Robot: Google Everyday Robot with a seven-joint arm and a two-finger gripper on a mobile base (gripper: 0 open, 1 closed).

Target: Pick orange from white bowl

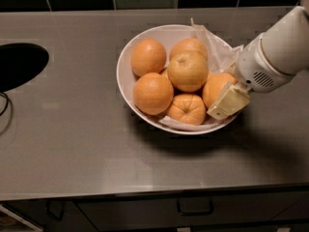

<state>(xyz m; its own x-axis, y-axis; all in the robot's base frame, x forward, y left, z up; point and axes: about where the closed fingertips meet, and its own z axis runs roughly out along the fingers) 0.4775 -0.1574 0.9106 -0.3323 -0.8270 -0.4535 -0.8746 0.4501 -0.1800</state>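
The white bowl (126, 88) stands at the middle of the grey counter and holds several oranges. The orange (216, 87) lies at the bowl's right side, deep orange and partly covered. My gripper (227, 101) comes in from the right on a white arm (277, 52); its cream tip rests against that orange's front right side, just over the bowl's rim. Other fruit in the bowl: a paler yellowish one with a dimple (188, 70) on top, a small ribbed one (188, 108) in front, and two large ones at the left (152, 93) (148, 57).
A crumpled clear liner (217, 45) sticks up from the bowl's back right. A dark round opening (19, 64) is in the counter at the far left, with a cable (4, 108) below it. Dark tiles line the back; a drawer handle (194, 210) is below the front edge.
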